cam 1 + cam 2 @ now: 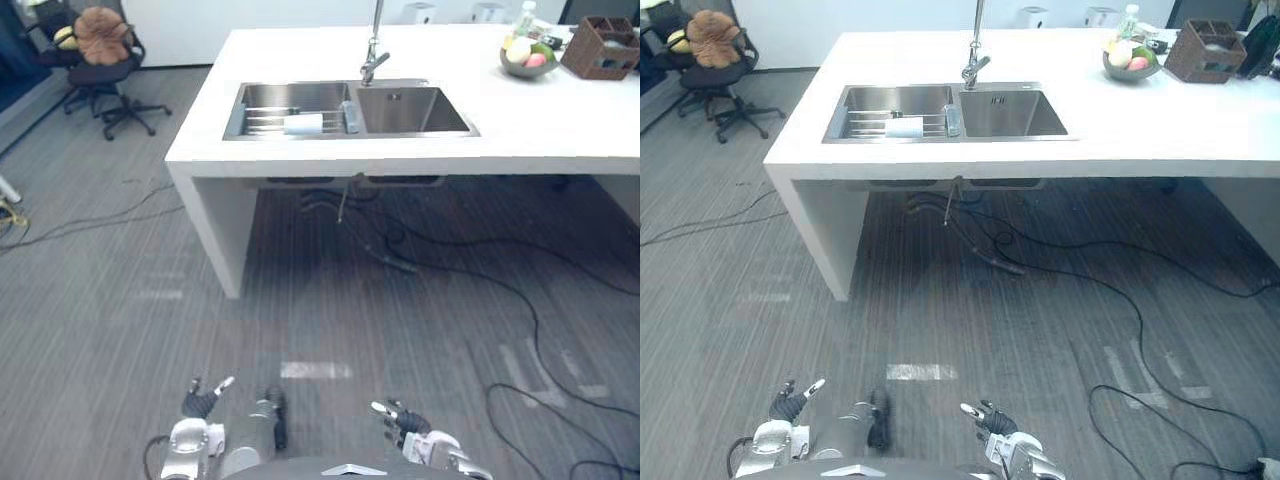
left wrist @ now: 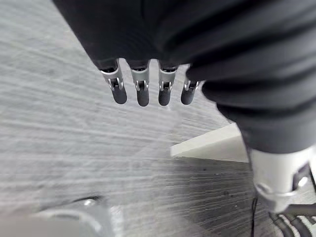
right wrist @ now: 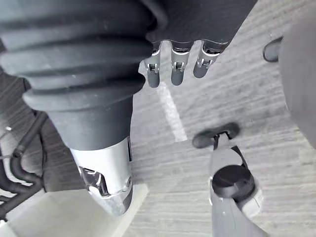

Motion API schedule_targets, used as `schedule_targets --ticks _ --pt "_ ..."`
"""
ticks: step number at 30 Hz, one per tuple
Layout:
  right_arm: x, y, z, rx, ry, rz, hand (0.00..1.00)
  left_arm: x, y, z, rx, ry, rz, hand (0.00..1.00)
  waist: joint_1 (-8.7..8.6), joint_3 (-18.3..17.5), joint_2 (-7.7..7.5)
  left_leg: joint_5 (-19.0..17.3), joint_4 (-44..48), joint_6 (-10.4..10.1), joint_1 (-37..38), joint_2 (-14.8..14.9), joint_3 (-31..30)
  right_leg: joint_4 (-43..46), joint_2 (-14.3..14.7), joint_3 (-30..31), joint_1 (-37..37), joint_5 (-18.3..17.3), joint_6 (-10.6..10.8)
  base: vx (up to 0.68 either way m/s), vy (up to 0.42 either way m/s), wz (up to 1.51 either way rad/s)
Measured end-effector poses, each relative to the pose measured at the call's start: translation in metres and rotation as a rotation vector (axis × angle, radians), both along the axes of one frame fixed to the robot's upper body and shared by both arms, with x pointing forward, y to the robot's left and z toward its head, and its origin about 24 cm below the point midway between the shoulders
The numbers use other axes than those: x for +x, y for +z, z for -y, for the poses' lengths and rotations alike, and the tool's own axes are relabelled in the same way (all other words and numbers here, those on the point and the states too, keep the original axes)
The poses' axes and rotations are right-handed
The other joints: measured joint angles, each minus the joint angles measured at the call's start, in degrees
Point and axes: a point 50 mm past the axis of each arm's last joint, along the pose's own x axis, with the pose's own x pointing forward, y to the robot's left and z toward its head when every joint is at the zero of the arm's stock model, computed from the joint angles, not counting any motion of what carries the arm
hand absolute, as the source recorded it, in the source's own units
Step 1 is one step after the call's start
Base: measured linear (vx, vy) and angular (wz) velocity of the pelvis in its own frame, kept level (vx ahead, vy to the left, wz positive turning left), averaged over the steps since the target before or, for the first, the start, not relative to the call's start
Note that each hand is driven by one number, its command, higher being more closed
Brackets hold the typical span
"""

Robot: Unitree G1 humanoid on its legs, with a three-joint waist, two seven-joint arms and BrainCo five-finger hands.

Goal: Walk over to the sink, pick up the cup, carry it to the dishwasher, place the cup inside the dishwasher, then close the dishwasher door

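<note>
White table [image 1: 560,130] across the far side, well apart from the robot, grey floor between. Double sink [image 1: 410,112] set into it, tap [image 1: 374,50] behind the divider. Office chair [image 1: 100,60] far left, fruit bowl [image 1: 528,58] far right on the table. Cup [image 1: 303,123] is pale and seems to lie on its side on the rack [image 1: 262,121] in the left basin. Probably light, rigid and smooth, maybe wet so slippery; best wrapped round the body from above, thumb opposite fingers. Left hand [image 1: 200,402] and right hand [image 1: 405,420] low, fingers loosely straight, both empty
</note>
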Motion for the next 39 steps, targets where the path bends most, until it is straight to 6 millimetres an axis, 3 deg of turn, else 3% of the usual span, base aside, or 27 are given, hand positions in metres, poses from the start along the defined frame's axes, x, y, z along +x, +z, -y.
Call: schedule_targets --ticks 2,4,6,7,8,9,10,11,13,15,17,18,19,21,22,23,25,26,28,29,31,32,34,35,37,38,39 --pt "0.006 0.002 -0.001 -0.007 0.017 0.011 0.0 0.025 0.02 0.001 0.056 -0.038 0.144 0.0 -0.05 0.4 0.39 -3.3 6.4 2.2 -3.8 -0.4 -0.4 -0.6 0.0 1.1 0.3 0.2 0.4 0.49 0.244 0.29" --pt "0.007 0.001 -0.007 -0.005 0.045 0.011 0.0 0.048 0.041 0.006 0.117 -0.106 0.275 0.0 -0.44 0.6 -0.95 -4.0 5.1 5.0 -1.5 -2.9 0.2 5.5 -1.6 1.1 -1.0 0.7 0.3 0.4 0.184 0.38" --pt "0.002 -0.001 -0.012 0.002 0.056 -0.006 0.0 0.051 0.047 0.01 0.164 -0.158 0.318 0.0 -0.64 -0.4 -2.17 -4.3 1.2 5.2 2.3 -4.8 1.0 13.6 -3.1 0.9 -3.5 1.9 1.9 0.34 0.12 0.08" --pt "-0.002 -0.003 -0.015 0.007 0.03 -0.021 0.0 0.053 0.055 0.017 0.23 -0.204 0.377 0.0 -0.64 -1.9 -3.2 -4.7 -2.0 5.6 4.7 -6.2 1.3 21.9 -4.2 0.4 -7.3 3.9 5.2 0.48 0.141 0.02" --pt "-0.005 -0.004 -0.014 0.006 -0.008 -0.033 0.0 0.059 0.068 0.028 0.268 -0.25 0.459 0.0 -0.81 -2.5 -4.1 -4.9 -4.7 5.9 7.4 -7.1 1.2 30.7 -5.5 -1.2 -11.2 8.3 11.0 0.49 0.132 0.07" --pt "-0.007 -0.005 -0.013 0.001 -0.024 -0.042 0.0 0.063 0.075 0.034 0.281 -0.268 0.503 0.0 -0.89 -2.6 -4.44 -5.0 -5.9 6.2 8.9 -7.4 0.9 35.5 -6.2 -2.1 -13.2 11.5 14.0 0.42 0.101 0.07" --pt "-0.007 -0.005 -0.011 -0.011 -0.049 -0.044 0.0 0.07 0.09 0.045 0.298 -0.296 0.588 0.0 -0.88 -2.3 -5.14 -5.4 -7.0 6.4 12.0 -7.9 0.6 48.5 -9.1 -5.0 -18.2 12.6 14.5 0.41 0.099 -0.09" --pt "-0.003 -0.002 -0.007 -0.027 -0.071 -0.022 0.0 0.074 0.101 0.055 0.31 -0.323 0.646 0.0 -1.28 -2.3 -5.29 -6.0 -8.7 6.4 16.1 -8.1 0.7 58.5 -12.6 -9.2 -22.2 10.4 10.1 0.4 0.1 -0.14" --pt "0.0 0.0 -0.004 -0.046 -0.078 -0.008 0.0 0.081 0.12 0.066 0.336 -0.359 0.739 0.0 -2.41 -2.7 -4.73 -6.2 -12.5 6.3 21.7 -7.8 0.9 63.4 -14.8 -12.7 -27.7 7.5 6.2 0.38 0.068 -0.05" --pt "0.004 0.003 -0.004 -0.05 -0.084 0.012 0.0 0.096 0.148 0.076 0.367 -0.385 0.867 0.0 -2.85 -2.8 -4.95 -6.4 -14.6 5.5 25.0 -7.0 0.3 56.8 -14.3 -14.5 -32.3 3.8 5.3 0.36 -0.022 0.12" --pt "0.008 0.005 -0.001 -0.065 -0.108 0.024 0.0 0.111 0.178 0.082 0.389 -0.391 0.987 0.0 -3.45 -2.3 -4.14 -7.4 -14.8 3.9 26.7 -5.5 -0.6 44.2 -13.3 -16.9 -34.9 2.2 4.5 0.33 -0.125 0.22" --pt "0.009 0.006 0.002 -0.081 -0.113 0.033 0.0 0.12 0.198 0.083 0.413 -0.398 1.07 0.0 -3.94 -1.6 -2.88 -8.6 -14.8 2.3 28.6 -3.5 -1.2 30.8 -11.6 -18.0 -34.9 3.4 4.6 0.33 -0.164 0.14" --pt "0.01 0.007 0.005 -0.09 -0.112 0.037 0.0 0.122 0.205 0.083 0.427 -0.406 1.096 0.0 -4.15 -1.4 -2.55 -9.1 -14.9 1.6 29.3 -2.7 -1.4 25.4 -10.9 -17.9 -34.8 5.2 4.8 0.4 -0.22 0.18" --pt "0.01 0.008 0.0 -0.077 -0.107 0.049 0.0 0.125 0.216 0.081 0.46 -0.431 1.141 0.0 -4.66 -1.0 -2.34 -11.7 -15.2 -0.4 31.8 -0.7 -2.0 9.8 -9.2 -14.2 -33.1 12.4 6.3 0.36 -0.268 0.2" --pt "0.009 0.008 -0.003 -0.071 -0.1 0.048 0.0 0.124 0.215 0.078 0.474 -0.435 1.136 0.0 -4.9 -0.9 -3.57 -14.8 -13.6 -1.5 33.3 -0.5 -2.6 8.3 -9.5 -10.5 -32.2 12.1 7.6 0.35 -0.313 0.12" --pt "0.009 0.008 -0.002 -0.073 -0.098 0.05 0.0 0.123 0.215 0.077 0.482 -0.435 1.133 0.0 -4.61 -0.9 -4.05 -16.6 -12.1 -2.3 34.0 0.0 -2.7 9.6 -9.3 -10.2 -32.2 14.8 9.2 0.4 -0.368 0.16" --pt "0.007 0.009 0.007 -0.086 -0.084 0.049 0.0 0.119 0.21 0.085 0.472 -0.453 1.126 0.0 -5.35 -1.7 -0.88 -20.4 -9.5 -4.2 33.9 4.2 -3.8 14.8 -5.3 -9.8 -33.4 15.7 9.2 0.38 -0.326 0.21" --pt "0.007 0.011 0.013 -0.095 -0.069 0.053 0.0 0.118 0.212 0.09 0.476 -0.472 1.145 0.0 -5.38 -2.1 0.51 -21.8 -9.0 -4.9 33.9 6.1 -3.9 17.8 -3.6 -9.8 -34.7 15.3 7.5 0.39 -0.324 0.16" --pt "0.009 0.013 0.017 -0.099 -0.038 0.045 0.0 0.117 0.212 0.093 0.475 -0.492 1.148 0.0 -5.39 -2.3 2.11 -20.6 -5.4 -5.0 33.8 8.0 -4.0 21.6 -2.2 -11.0 -34.7 11.5 4.8 0.42 -0.327 0.09" --pt "0.009 0.012 0.016 -0.09 -0.034 0.04 0.0 0.117 0.212 0.094 0.473 -0.504 1.141 0.0 -5.39 -2.2 1.72 -19.7 -2.2 -4.5 32.5 8.2 -4.2 21.7 -2.3 -11.3 -34.2 10.7 4.6 0.37 -0.29 0.14" --pt "0.006 0.011 0.012 -0.061 -0.019 0.009 0.0 0.115 0.211 0.096 0.468 -0.546 1.12 0.0 -5.19 -1.8 0.87 -13.5 13.0 -3.9 26.2 9.4 -4.9 19.4 -1.9 -12.0 -30.3 9.5 3.8 0.37 -0.255 0.19" --pt "0.003 0.009 0.01 -0.053 0.001 -0.021 0.0 0.114 0.209 0.097 0.462 -0.568 1.099 0.0 -4.75 -1.6 0.86 -10.2 22.6 -3.1 21.6 11.5 -4.5 16.2 -0.9 -12.1 -27.1 9.4 2.8 0.33 -0.151 0.09" --pt "-0.003 0.005 0.008 -0.054 0.021 -0.063 0.0 0.113 0.204 0.097 0.483 -0.616 1.05 0.0 -4.54 -1.3 1.32 -13.7 29.7 -2.4 17.6 13.5 -2.1 11.2 0.2 -11.9 -21.3 10.1 1.5 0.4 -0.097 -0.1" --pt "-0.007 0.003 0.009 -0.058 0.046 -0.096 0.0 0.114 0.201 0.097 0.509 -0.656 1.015 0.0 -4.05 -1.2 0.7 -16.4 26.5 -2.1 16.6 13.5 1.0 8.0 -0.3 -11.6 -17.4 11.1 2.2 0.44 -0.064 -0.22" --pt "-0.009 0.002 0.009 -0.061 0.053 -0.111 0.0 0.115 0.2 0.097 0.533 -0.692 0.991 0.0 -3.89 -1.4 0.5 -17.6 16.3 -2.0 16.1 11.8 3.4 5.8 -1.5 -10.9 -15.2 11.4 2.7 0.33 0.027 -0.21" --pt "-0.009 0.002 0.011 -0.066 0.055 -0.111 0.0 0.116 0.2 0.099 0.553 -0.723 0.977 0.0 -4.14 -1.7 0.95 -15.3 3.6 -2.6 15.9 9.6 3.7 4.4 -2.3 -10.9 -14.3 11.6 3.5 0.26 0.076 -0.07" --pt "-0.009 0.002 0.013 -0.072 0.056 -0.109 0.0 0.117 0.201 0.101 0.564 -0.742 0.97 0.0 -4.42 -1.8 1.51 -11.8 -2.8 -2.7 15.7 8.6 3.6 4.0 -2.4 -10.9 -14.2 11.6 4.0 0.31 0.134 -0.18"
